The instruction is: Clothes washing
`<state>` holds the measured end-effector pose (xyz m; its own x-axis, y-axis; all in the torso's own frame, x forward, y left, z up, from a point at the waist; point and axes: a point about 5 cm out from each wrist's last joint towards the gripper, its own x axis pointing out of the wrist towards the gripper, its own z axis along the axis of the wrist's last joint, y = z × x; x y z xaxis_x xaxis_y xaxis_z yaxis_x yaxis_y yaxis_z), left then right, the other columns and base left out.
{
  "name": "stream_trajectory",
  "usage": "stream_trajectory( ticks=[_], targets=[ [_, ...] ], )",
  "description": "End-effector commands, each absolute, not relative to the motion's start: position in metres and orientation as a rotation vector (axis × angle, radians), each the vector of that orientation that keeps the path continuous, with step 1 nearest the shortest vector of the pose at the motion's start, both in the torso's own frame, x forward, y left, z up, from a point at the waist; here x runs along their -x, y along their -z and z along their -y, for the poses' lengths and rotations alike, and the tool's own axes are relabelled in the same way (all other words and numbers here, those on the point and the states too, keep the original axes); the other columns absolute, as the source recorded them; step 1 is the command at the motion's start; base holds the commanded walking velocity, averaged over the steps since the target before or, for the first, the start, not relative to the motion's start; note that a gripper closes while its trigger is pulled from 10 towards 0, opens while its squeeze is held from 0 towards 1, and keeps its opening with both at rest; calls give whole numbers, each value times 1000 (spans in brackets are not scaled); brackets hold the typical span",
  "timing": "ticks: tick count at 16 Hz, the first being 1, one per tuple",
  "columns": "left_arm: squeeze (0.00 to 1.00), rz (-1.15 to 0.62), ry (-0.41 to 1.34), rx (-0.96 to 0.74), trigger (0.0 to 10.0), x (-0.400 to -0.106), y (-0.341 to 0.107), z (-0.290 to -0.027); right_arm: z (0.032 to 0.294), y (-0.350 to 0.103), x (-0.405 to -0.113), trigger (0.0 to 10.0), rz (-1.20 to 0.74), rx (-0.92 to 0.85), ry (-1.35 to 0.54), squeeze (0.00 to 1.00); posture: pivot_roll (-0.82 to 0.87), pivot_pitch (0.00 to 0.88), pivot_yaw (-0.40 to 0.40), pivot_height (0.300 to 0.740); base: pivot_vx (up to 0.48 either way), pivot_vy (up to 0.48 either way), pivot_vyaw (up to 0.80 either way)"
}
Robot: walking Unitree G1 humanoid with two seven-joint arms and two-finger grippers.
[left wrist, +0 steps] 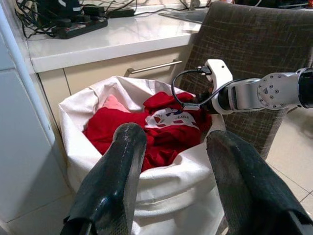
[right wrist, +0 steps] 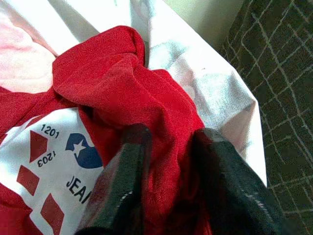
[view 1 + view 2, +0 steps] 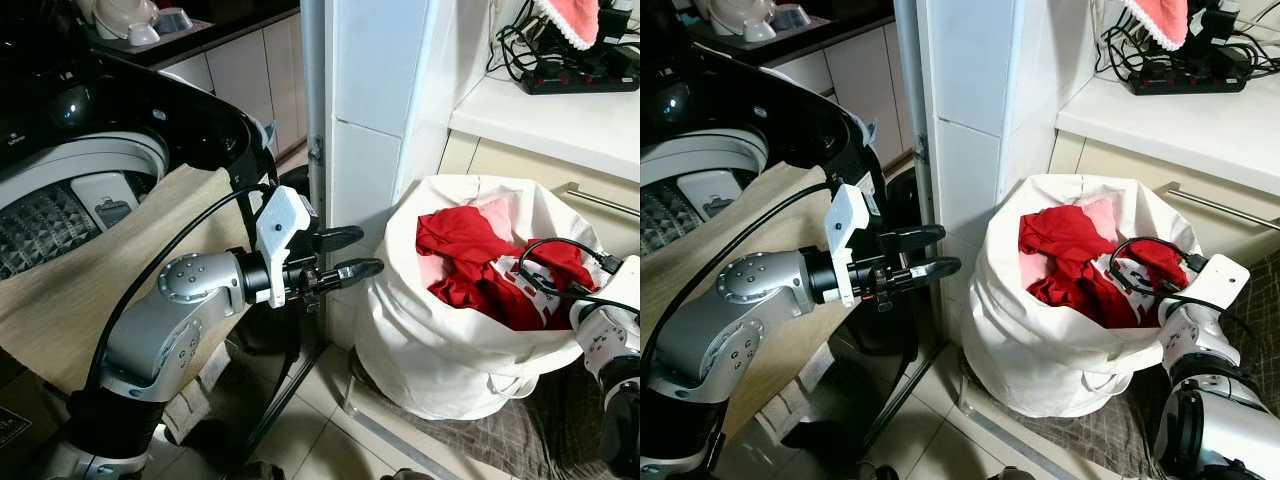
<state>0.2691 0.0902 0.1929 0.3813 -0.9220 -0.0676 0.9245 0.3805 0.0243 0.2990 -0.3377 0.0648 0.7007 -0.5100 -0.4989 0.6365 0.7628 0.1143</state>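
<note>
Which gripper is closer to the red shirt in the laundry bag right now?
Right. The right gripper is down in the white laundry bag, fingers pinching a fold of the red shirt. The left gripper hovers open outside the bag, beside its rim.

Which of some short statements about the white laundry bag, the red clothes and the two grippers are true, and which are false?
1. The white laundry bag holds red clothes. True.
2. The left gripper is inside the bag. False: it hovers beside the bag, fingers apart and holding nothing.
3. The right gripper has its fingers around a fold of red cloth. True.
4. The bag stands on the white counter. False: it stands on a chair, below the counter.
</note>
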Motion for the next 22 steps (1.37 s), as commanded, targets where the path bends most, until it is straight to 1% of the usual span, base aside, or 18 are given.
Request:
stream_trajectory(
  ticks=[1,5,7,8,9,10,11,12,13,14,15,16,17,18,19,20,21,22],
  targets=[
    [0,-41,1207,-64,10000,-265,-196,-89,338,-70,-303,0,-449,-291,643,0,-46,38,67,740,0,0,0],
    [0,-40,1200,-67,10000,-265,-196,-90,338,-82,-311,0,-382,-283,620,0,-47,35,63,740,0,0,0],
    [0,-9,1140,-77,10000,-272,-198,-92,332,-102,-326,0,-288,-235,541,0,-50,32,61,740,0,0,0],
    [0,-1,1137,-79,10000,-272,-199,-93,329,-107,-330,0,-269,-207,506,0,-55,31,59,740,0,0,0],
    [0,20,1121,-74,10000,-274,-202,-93,316,-129,-343,0,-191,-122,370,0,-60,29,59,740,0,0,0],
    [0,39,1102,-70,10000,-277,-204,-93,306,-147,-349,0,-141,-85,266,0,-65,26,59,740,0,0,0],
    [0,71,1069,-65,10000,-281,-208,-93,289,-177,-352,0,-64,-27,106,0,-73,23,60,740,0,0,0],
    [0,84,1056,-63,10000,-283,-209,-93,281,-189,-351,0,-37,-1,47,0,-76,21,60,740,0,0,0],
    [0,103,1038,-58,10000,-285,-212,-92,272,-209,-349,0,14,-26,-22,0,-82,18,61,740,0,0,0],
    [0,103,1038,-58,10000,-285,-212,-92,272,-209,-349,0,14,-26,-22,0,-82,18,61,740,0,0,0],
    [0,127,1013,-55,10000,-289,-216,-92,261,-232,-346,0,68,-68,-105,0,-88,13,63,740,0,0,0],
    [0,203,970,-61,10000,-295,-227,-87,229,-291,-329,0,209,-134,-385,0,-92,7,61,740,0,0,0],
    [0,236,959,-53,10000,-297,-233,-84,216,-311,-320,0,262,-166,-493,0,-93,3,57,740,0,0,0],
    [0,256,954,-46,10000,-297,-236,-82,208,-322,-313,0,291,-183,-555,0,-93,3,57,740,0,0,0],
    [561,274,966,16,10000,-297,-243,-75,197,-338,-308,0,343,-289,-625,0,-95,0,54,740,0,0,0],
    [1000,287,973,61,10000,-297,-247,-69,188,-347,-303,0,371,-360,-682,0,-96,0,53,740,0,0,0],
    [1000,297,1019,111,10000,-294,-252,-50,173,-355,-298,0,375,-437,-762,0,-95,0,51,740,0,0,0],
    [1000,297,1036,121,10000,-292,-250,-40,165,-354,-297,0,355,-466,-794,0,-94,0,47,740,0,0,0]
  ],
)
